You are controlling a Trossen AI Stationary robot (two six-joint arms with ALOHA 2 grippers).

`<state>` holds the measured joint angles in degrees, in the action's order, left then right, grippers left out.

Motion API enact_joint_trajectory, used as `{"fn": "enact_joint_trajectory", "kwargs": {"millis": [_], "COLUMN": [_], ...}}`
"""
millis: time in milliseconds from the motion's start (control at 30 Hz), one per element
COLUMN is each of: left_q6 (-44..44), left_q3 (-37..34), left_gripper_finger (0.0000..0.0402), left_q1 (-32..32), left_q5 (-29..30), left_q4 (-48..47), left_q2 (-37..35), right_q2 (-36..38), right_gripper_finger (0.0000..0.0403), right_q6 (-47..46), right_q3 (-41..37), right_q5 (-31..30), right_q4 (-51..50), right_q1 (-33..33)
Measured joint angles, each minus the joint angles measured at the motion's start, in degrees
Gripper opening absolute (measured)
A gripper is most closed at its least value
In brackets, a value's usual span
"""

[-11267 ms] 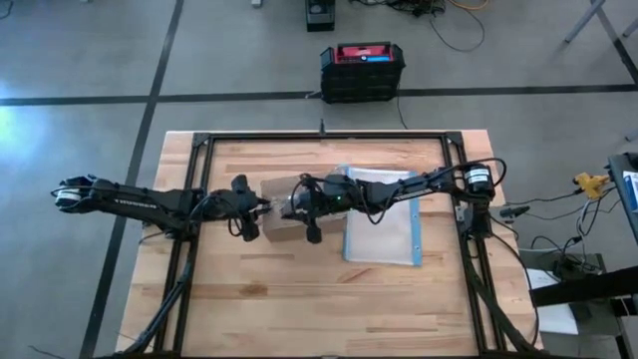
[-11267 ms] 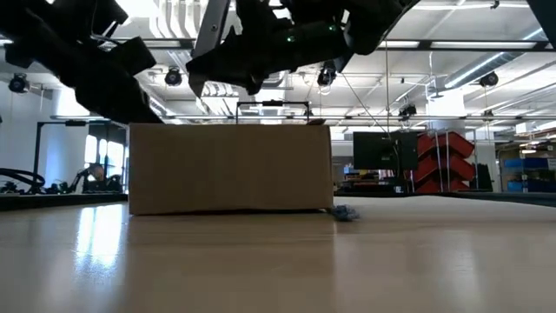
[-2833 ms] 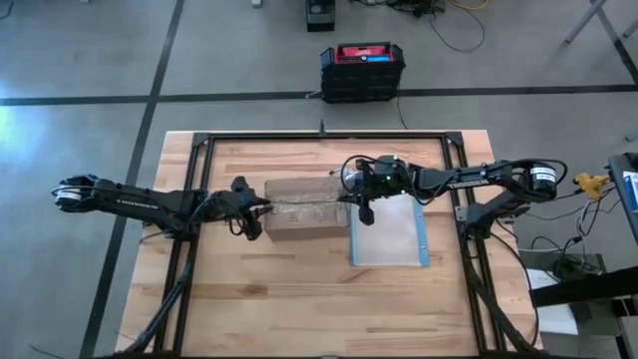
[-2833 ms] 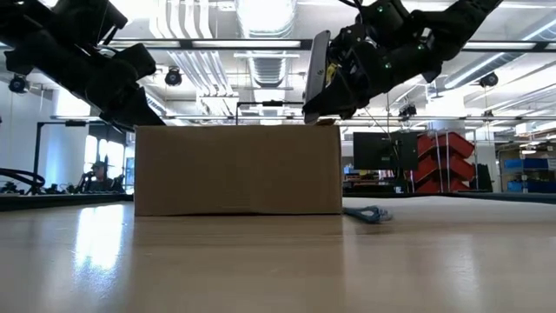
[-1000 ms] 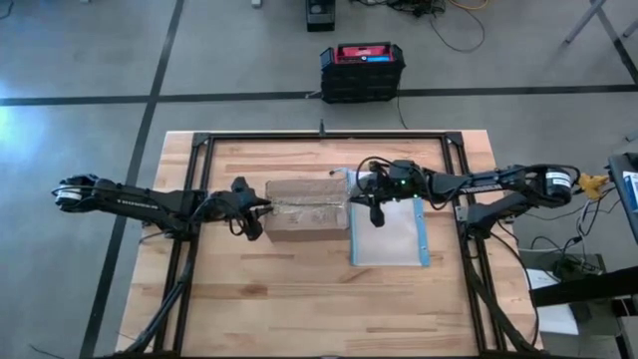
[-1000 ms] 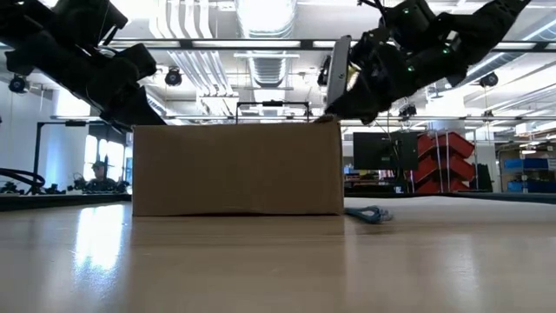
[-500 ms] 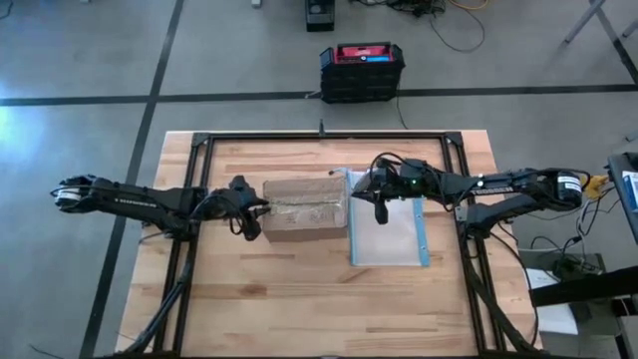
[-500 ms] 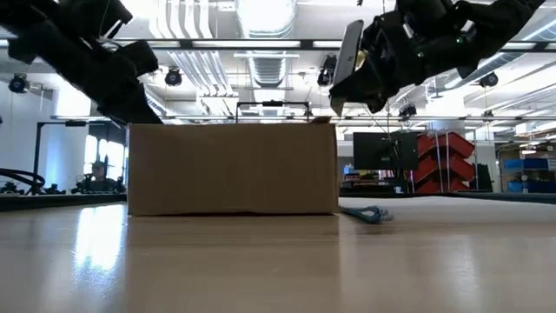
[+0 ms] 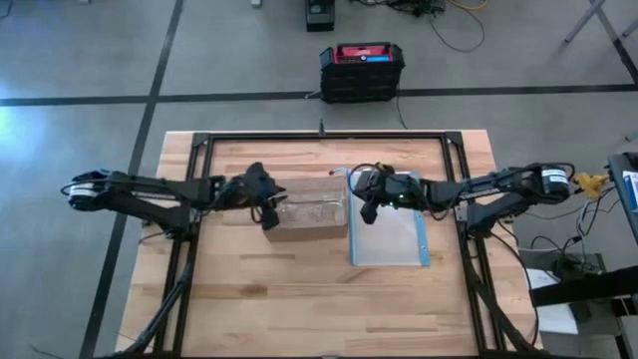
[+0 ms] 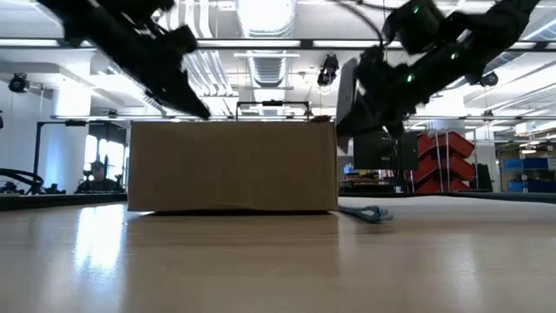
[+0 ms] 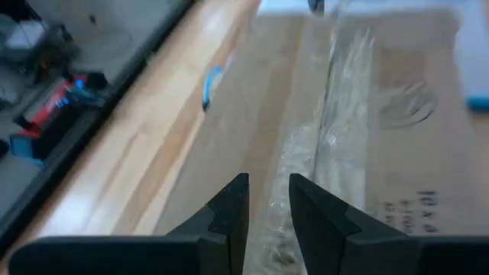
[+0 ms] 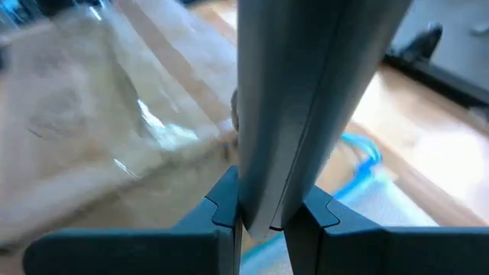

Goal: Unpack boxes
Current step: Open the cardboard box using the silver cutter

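Note:
A brown cardboard box (image 9: 311,207) with a strip of clear tape along its top seam (image 11: 336,114) rests on its bottom in the middle of the table. My left gripper (image 9: 271,209) stands over the box's left end, just above the top (image 10: 198,111), its fingers a narrow gap apart (image 11: 269,192) over the tape. My right gripper (image 9: 366,207) is at the box's right end, shut on a flat grey bar (image 12: 306,84), which also shows in the low view (image 10: 347,91). My left gripper slants down at the box's top near its left end; I cannot tell whether the fingertips touch the tape. My right gripper pinches the grey bar's near end (image 12: 260,206) between its two fingers. The bar runs up from the fingertips, across the fingers' direction. It stands nearly upright, clear of the table, its lower end beside the box's top right corner (image 10: 341,130).
A flat clear pouch with a blue edge (image 9: 391,237) lies on the table right of the box, under my right arm. A black-and-red case (image 9: 362,70) stands on the floor beyond the far edge. The table's near half is bare wood (image 9: 299,299).
My left gripper has risen from the box's left end and gone right, over the box's top. My right gripper has come down with the grey bar and gone right, to the box's right end.

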<state>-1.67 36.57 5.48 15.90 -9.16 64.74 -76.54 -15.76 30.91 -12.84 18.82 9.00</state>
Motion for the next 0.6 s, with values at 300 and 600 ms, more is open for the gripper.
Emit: {"fn": "enact_joint_trajectory", "kwargs": {"millis": [300,600], "left_q6": [2.5,4.6], "left_q3": [4.7,3.4], "left_gripper_finger": [0.0080,0.0080], "left_q1": [0.6,0.8], "left_q5": [-1.8,-9.5], "left_q4": [0.3,9.2], "left_q2": [4.5,6.6], "right_q2": [-13.3,-14.9], "right_gripper_finger": [0.0042,0.0042], "right_q6": [9.2,11.4], "right_q3": [11.7,15.3], "right_q5": [3.5,6.2], "right_q4": [2.0,2.8], "right_q1": [2.8,4.5]}}
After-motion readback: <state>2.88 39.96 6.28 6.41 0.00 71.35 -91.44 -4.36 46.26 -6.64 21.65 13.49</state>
